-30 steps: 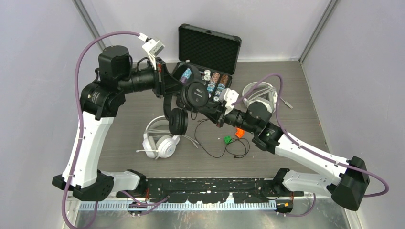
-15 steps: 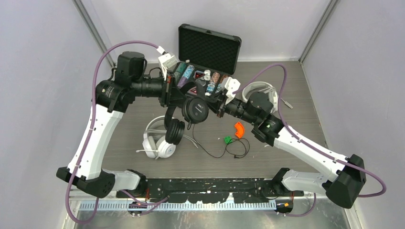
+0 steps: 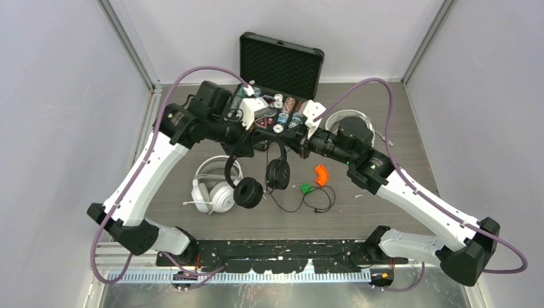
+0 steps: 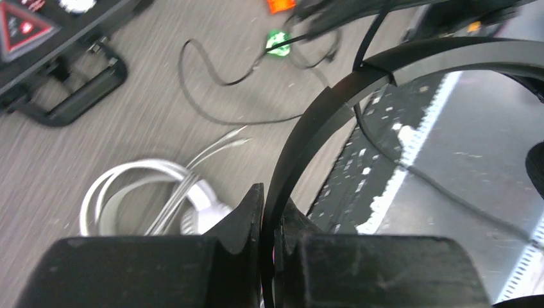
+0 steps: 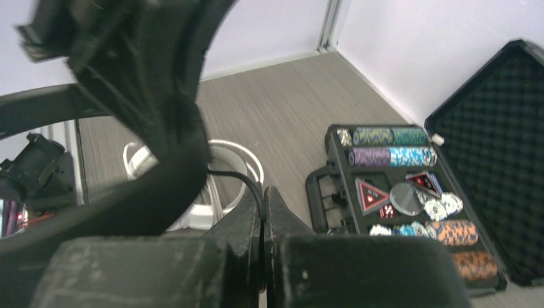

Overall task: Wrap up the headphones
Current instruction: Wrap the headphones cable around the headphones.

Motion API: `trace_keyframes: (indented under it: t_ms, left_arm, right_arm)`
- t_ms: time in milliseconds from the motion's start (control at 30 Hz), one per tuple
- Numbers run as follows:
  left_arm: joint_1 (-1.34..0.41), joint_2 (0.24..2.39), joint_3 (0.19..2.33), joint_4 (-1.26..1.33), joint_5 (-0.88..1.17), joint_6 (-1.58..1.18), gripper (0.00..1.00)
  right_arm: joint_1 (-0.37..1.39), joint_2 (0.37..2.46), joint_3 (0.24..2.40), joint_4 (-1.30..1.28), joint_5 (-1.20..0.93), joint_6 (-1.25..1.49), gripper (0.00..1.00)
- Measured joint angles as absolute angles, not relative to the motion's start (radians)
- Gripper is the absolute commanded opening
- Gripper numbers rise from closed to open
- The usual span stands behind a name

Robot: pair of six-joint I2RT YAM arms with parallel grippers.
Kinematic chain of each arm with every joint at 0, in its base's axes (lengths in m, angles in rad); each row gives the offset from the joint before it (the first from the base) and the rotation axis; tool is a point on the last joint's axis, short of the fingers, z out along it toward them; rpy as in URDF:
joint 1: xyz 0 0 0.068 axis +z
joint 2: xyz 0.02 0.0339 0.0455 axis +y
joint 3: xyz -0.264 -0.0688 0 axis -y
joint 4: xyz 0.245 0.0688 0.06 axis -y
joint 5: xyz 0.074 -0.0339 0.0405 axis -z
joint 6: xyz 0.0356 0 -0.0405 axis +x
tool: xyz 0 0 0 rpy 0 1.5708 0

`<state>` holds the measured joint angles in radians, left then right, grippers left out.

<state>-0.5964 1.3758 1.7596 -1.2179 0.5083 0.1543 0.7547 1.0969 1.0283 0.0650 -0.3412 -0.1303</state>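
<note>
The black headphones (image 3: 248, 192) hang above the table's middle, cups down. My left gripper (image 3: 246, 131) is shut on their black headband (image 4: 301, 135). My right gripper (image 3: 290, 140) is close beside it and shut on the thin black cable (image 5: 238, 178). The rest of the cable (image 3: 300, 205) trails loose on the table. One white headset (image 3: 212, 191) lies on the table just left of the hanging cups; it also shows in the left wrist view (image 4: 144, 199). The other white headset (image 3: 349, 122) lies at the back right, partly hidden by my right arm.
An open black case of poker chips (image 3: 282, 109) stands at the back, right behind both grippers, and also shows in the right wrist view (image 5: 410, 192). A small orange piece (image 3: 320, 174) and a green piece (image 3: 306, 188) lie near the loose cable.
My left arm moved down with the black headphones, whose cups turned and now hang lower over the table. My right gripper shifted slightly back, staying on the cable.
</note>
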Motion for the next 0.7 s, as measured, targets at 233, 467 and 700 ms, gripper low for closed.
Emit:
trace_keyframes:
  t_ms: [233,467,700]
  left_arm:
    - [-0.651,1.449,1.777,-1.251,0.22,0.17,0.0]
    - [-0.687,1.45,1.81,-1.256,0.032,0.16,0.0]
    - [-0.696,1.449,1.814,-1.264,-0.085,0.156,0.0]
  right_arm:
    - [0.755,1.074,1.141,-0.175,-0.345,-0.121,0.01]
    - [0.743,1.128,1.24,-0.327,-0.376,-0.044,0.0]
    - [0.739,1.201,1.304,-0.402,-0.372,0.036,0.01]
